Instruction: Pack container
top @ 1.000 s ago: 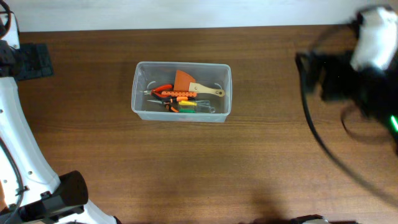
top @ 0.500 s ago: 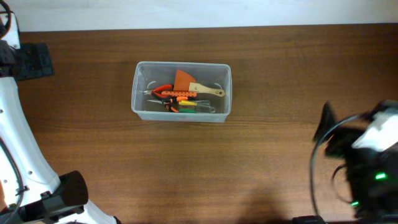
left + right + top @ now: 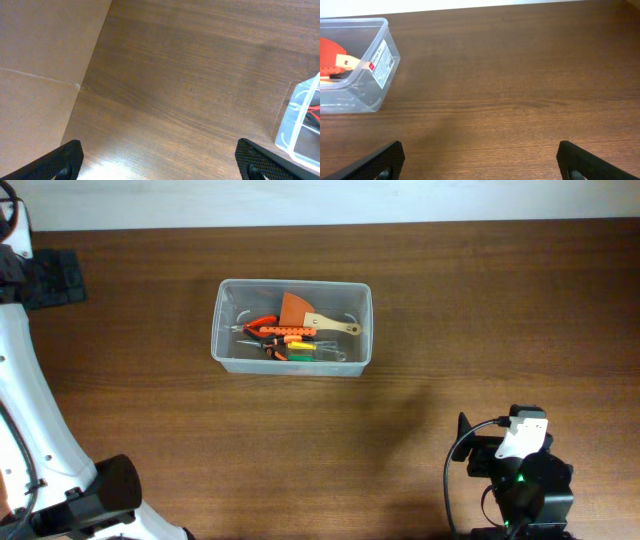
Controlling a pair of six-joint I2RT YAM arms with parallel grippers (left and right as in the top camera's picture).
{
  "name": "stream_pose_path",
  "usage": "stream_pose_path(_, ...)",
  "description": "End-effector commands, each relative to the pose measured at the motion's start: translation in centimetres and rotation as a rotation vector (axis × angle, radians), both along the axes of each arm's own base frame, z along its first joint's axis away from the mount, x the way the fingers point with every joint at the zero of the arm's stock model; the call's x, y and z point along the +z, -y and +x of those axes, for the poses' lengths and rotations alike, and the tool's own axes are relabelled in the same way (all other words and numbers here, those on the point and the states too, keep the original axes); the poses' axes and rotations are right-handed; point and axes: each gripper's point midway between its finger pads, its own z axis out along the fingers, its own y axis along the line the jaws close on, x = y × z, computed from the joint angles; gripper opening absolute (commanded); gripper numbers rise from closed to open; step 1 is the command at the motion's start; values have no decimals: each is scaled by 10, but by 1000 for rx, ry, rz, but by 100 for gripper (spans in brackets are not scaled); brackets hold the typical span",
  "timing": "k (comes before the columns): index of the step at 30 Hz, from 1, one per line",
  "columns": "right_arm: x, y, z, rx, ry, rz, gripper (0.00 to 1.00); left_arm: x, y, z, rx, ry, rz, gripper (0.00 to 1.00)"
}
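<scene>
The container [image 3: 216,332], a clear plastic bin, stands on the wooden table left of centre. Inside it lie an orange scraper with a wooden handle [image 3: 298,310], orange-handled pliers [image 3: 262,326] and some screwdrivers [image 3: 305,351]. My left gripper [image 3: 48,278] is at the far left edge, open and empty; its wrist view [image 3: 162,162] shows the bin's corner [image 3: 300,120] at the right. My right gripper [image 3: 468,452] is low at the front right, open and empty [image 3: 480,162], well away from the bin [image 3: 376,62].
The left arm's white links [image 3: 30,410] run down the table's left side. The table's left edge [image 3: 85,85] shows in the left wrist view, with bare floor beyond it. The right arm's base [image 3: 525,495] sits at the front edge.
The right arm swung from the far right back corner down to the front right and folded in. The bin, its tools and the left arm have not moved.
</scene>
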Motion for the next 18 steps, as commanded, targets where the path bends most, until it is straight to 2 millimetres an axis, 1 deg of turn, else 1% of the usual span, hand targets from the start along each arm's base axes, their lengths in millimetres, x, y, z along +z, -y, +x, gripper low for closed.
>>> stream_pose_path(1, -4, 0, -2, 5, 27, 2, 98, -3, -2, 0, 12, -2, -9, 99)
stream_pose_path(10, -35, -2, -1, 12, 66, 6, 98, -3, -2, 0, 12, -2, -9, 99)
stream_pose_path(13, -45, -2, -1, 12, 53, 6, 98, -3, -2, 0, 12, -2, -9, 99)
stream_pose_path(15, -55, -2, -2, 12, 30, 7, 98, -3, -2, 0, 12, -2, -10, 99)
stream_pose_path(18, -51, -2, 1, 12, 53, 6, 98, -3, -2, 0, 12, -2, -9, 99)
